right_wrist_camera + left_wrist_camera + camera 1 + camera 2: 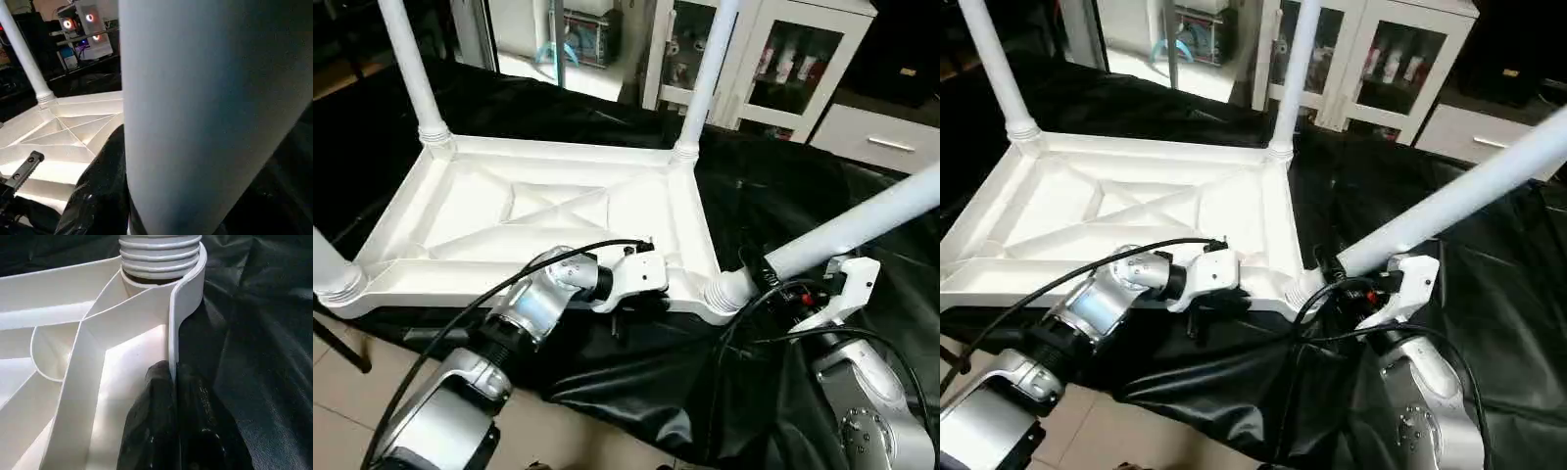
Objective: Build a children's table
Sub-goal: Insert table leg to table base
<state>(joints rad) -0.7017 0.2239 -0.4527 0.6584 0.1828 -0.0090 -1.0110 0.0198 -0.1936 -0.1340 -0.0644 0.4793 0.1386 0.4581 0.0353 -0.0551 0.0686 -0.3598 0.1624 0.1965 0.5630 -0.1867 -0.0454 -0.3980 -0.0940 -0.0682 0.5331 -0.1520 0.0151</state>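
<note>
White plastic tabletop (558, 211) lies upside down on a table draped w/ black cloth (822, 196), X-ribbed underside up. Two legs stand upright in the far corner sockets: far-left leg (411, 69), far-right leg (710, 78). A third leg (325, 266) shows at the near-left corner. Fourth leg (852, 227) is tilted, its ribbed end at the near-right corner socket (724, 292), shaft slanting up and to the right.

Left gripper (172, 418) is clamped on the tabletop's near rim, one black finger each side of the thin wall, just beside the near-right socket. Right gripper (1371, 289) is closed around the tilted leg near its ribbed end.

Background: white glass-door cabinet (783, 59) holding bottles. No legible writing or brand marks anywhere.
</note>
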